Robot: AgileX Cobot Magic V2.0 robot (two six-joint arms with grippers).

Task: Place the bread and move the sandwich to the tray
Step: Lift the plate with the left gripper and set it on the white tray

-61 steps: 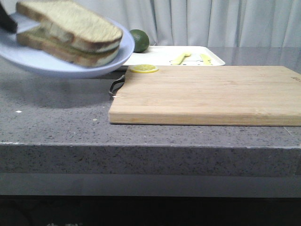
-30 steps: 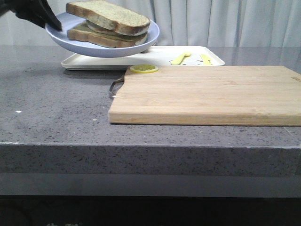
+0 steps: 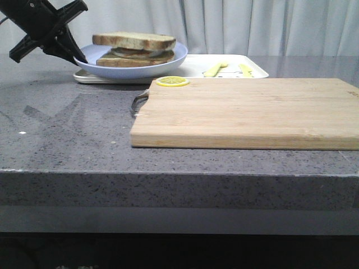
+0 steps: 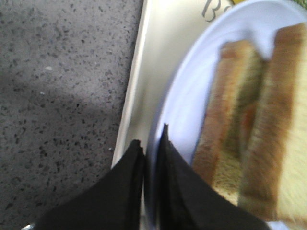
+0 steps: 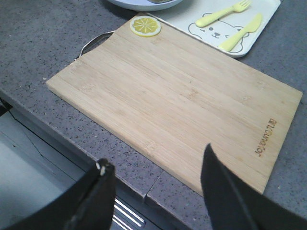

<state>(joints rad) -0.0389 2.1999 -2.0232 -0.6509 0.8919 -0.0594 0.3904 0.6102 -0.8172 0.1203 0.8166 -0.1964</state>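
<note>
Right gripper (image 5: 156, 177) hangs with its fingers spread above the near edge of one wooden cutting board (image 3: 247, 112), which lies on a speckled grey stone counter (image 3: 67, 140). One lemon slice (image 3: 172, 82) sits on the board's far left corner. Beyond it, the left gripper (image 4: 151, 143) pinches the rim of one pale-blue plate (image 3: 168, 60) over the left part of the single white tray (image 3: 196, 66). The plate bears the sandwich (image 3: 134, 49), two bread slices stacked. One yellow fork (image 5: 223, 14) and one yellow knife (image 5: 242, 32) lie on the tray. Pale curtains (image 3: 252, 25) hang behind.
</note>
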